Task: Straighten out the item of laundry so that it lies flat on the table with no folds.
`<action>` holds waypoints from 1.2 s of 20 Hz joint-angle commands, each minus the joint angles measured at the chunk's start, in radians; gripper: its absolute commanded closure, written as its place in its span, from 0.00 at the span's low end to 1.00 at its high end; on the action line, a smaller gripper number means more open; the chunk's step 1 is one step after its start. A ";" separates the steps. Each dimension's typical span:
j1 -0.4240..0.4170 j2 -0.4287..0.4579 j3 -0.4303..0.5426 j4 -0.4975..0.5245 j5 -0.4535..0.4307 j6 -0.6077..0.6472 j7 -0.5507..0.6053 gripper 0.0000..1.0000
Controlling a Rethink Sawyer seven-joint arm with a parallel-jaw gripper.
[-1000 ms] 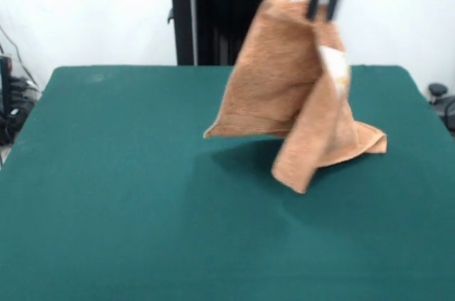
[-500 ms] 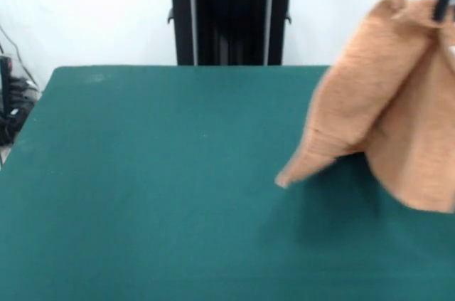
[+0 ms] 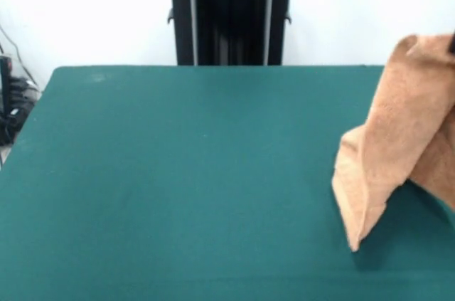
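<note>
The item of laundry (image 3: 398,144), an orange-tan terry towel, hangs crumpled at the far right of the front view and is cut off by the picture's edge. Its top corner is held up at the right edge, where only a dark sliver of my gripper (image 3: 453,43) shows, shut on the cloth. The towel drapes down in a long fold to a pointed lower corner, close over the dark green table (image 3: 185,173). I cannot tell whether that corner touches the table top.
The black pedestal (image 3: 231,16) stands behind the table's far edge at the top middle. Cables and dark gear (image 3: 11,102) lie off the table at the left. A white wall is behind.
The gripper has carried the towel from the table's middle to the right edge of the picture and lower. Most of the gripper has left the view and the towel's lower corner now hangs near the table.
</note>
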 commanded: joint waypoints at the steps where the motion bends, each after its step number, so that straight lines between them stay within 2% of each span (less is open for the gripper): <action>1: -0.047 0.132 -0.028 0.024 -0.158 -0.178 0.061 1.00; 8: -0.067 0.262 -0.033 -0.077 -0.228 -0.280 0.106 1.00; 15: -0.053 0.398 -0.057 -0.198 -0.232 -0.331 0.209 1.00; 18: -0.043 0.430 -0.069 -0.245 -0.216 -0.317 0.231 1.00; 20: -0.036 0.417 -0.071 -0.227 -0.192 -0.299 0.245 1.00; 24: 0.008 0.321 -0.106 -0.087 -0.140 -0.242 0.335 1.00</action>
